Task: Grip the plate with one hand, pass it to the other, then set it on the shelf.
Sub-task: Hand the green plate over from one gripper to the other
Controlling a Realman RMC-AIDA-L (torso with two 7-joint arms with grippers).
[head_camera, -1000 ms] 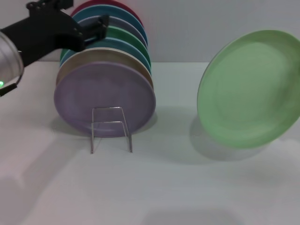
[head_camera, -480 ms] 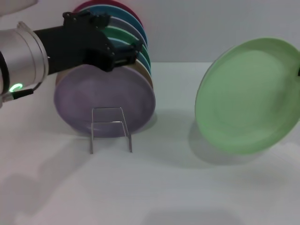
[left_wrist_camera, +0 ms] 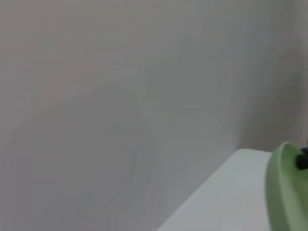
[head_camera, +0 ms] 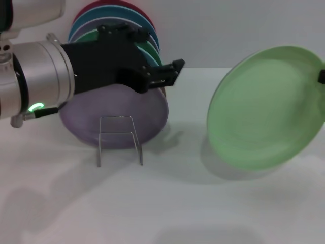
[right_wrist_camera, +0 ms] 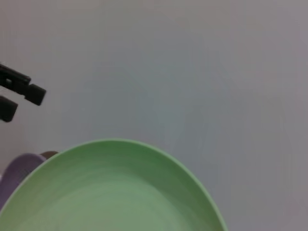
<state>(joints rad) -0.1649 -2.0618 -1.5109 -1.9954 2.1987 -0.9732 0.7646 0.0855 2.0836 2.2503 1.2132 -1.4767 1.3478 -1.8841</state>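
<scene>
The pale green plate [head_camera: 266,107] hangs tilted in the air at the right, above the counter [head_camera: 203,203], its face turned toward the middle, presumably so its near rim is offered for a handover. The right gripper [head_camera: 322,76] shows only as a black bit at the plate's far edge, apparently clamped there, though I cannot tell for certain how its jaws stand. The left gripper [head_camera: 172,71] reaches across in front of the stacked plates [head_camera: 114,101] toward the green one, well apart from it, jaws wide open, likely ready to take the rim. The wire shelf [head_camera: 120,138] stands at the front of the lavender plate [head_camera: 111,114], with its front slot seemingly free for the plate.
</scene>
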